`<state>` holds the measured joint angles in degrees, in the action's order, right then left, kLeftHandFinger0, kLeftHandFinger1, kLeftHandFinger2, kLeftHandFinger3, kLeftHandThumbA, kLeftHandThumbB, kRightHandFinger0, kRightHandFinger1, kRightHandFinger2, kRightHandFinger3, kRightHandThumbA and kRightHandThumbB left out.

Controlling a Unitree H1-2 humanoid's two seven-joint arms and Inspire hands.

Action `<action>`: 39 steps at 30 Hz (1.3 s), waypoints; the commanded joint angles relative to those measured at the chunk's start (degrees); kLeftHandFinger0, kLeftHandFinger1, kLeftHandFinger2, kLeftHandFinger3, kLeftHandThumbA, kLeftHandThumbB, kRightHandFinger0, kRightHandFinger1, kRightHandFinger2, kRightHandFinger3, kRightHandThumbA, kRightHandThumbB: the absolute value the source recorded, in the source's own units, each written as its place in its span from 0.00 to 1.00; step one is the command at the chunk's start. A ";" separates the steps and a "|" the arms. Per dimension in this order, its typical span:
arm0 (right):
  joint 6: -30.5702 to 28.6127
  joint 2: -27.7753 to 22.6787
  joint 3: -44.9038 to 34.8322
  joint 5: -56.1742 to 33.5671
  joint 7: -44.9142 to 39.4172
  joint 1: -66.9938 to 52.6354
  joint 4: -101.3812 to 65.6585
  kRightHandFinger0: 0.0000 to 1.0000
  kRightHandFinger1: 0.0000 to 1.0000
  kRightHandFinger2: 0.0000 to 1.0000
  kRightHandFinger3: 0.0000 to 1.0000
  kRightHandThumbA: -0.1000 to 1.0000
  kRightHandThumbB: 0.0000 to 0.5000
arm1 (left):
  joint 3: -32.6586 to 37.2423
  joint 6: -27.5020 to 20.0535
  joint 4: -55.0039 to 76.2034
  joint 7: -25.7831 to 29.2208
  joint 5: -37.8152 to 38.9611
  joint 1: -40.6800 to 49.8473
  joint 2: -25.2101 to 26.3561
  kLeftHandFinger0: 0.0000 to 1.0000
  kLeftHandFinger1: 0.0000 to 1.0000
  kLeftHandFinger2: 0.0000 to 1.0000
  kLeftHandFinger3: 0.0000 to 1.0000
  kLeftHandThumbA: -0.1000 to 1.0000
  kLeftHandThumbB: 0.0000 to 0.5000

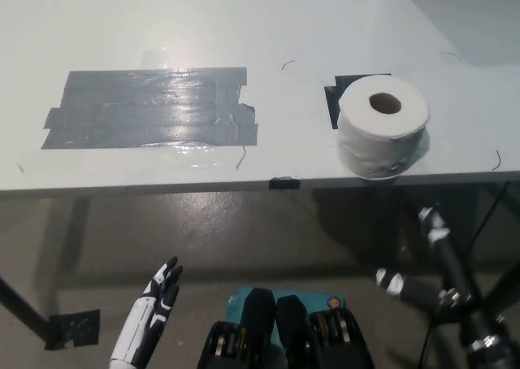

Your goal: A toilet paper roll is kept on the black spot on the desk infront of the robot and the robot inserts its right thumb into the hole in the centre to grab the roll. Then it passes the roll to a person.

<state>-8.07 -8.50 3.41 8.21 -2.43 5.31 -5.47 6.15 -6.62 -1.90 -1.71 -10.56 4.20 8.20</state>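
White desk (162, 28) bearing toilet paper roll (382, 135), grey tape patch (150, 109)

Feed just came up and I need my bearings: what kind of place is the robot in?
Probably a lab or workshop test bench: a plain white desk marked with a patch of grey duct tape strips, a white toilet paper roll on black tape, bare concrete floor below.

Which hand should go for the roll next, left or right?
Right. The toilet paper roll stands near the desk's right front edge, hole up, with the right hand below that edge almost under it. The left hand hangs low, far off to the left, holding nothing.
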 commanded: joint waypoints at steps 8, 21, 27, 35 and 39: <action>26.83 -15.75 -6.13 -4.63 -9.35 21.80 -16.94 1.00 1.00 1.00 1.00 1.00 0.68 | -0.33 -1.63 1.46 0.31 -0.63 -1.34 0.26 1.00 1.00 1.00 1.00 1.00 0.20; 35.00 -26.54 9.10 -0.12 -32.19 57.89 24.63 1.00 1.00 1.00 1.00 0.91 0.88 | -0.51 -1.64 0.82 0.08 -0.05 -2.54 0.32 1.00 1.00 1.00 1.00 1.00 0.20; 30.87 -22.87 18.19 3.47 -38.36 70.67 48.10 1.00 1.00 1.00 1.00 0.96 0.95 | -0.29 -0.77 1.32 -0.29 0.06 -3.04 0.20 1.00 1.00 1.00 1.00 1.00 0.19; 25.38 -16.69 27.81 8.57 -40.64 79.16 65.94 1.00 1.00 1.00 1.00 1.00 0.64 | 0.16 -0.86 1.54 -0.11 -0.76 -3.66 -0.02 1.00 1.00 1.00 1.00 1.00 0.16; 24.56 -13.61 31.66 10.24 -40.79 81.61 71.98 1.00 1.00 1.00 1.00 1.00 0.86 | 0.03 -0.50 1.46 -0.29 -0.48 -4.34 0.07 1.00 1.00 1.00 1.00 1.00 0.18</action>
<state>19.02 -24.68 29.28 10.94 -31.83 72.08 55.16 6.17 -6.28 -2.09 -1.74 -10.54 2.12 8.16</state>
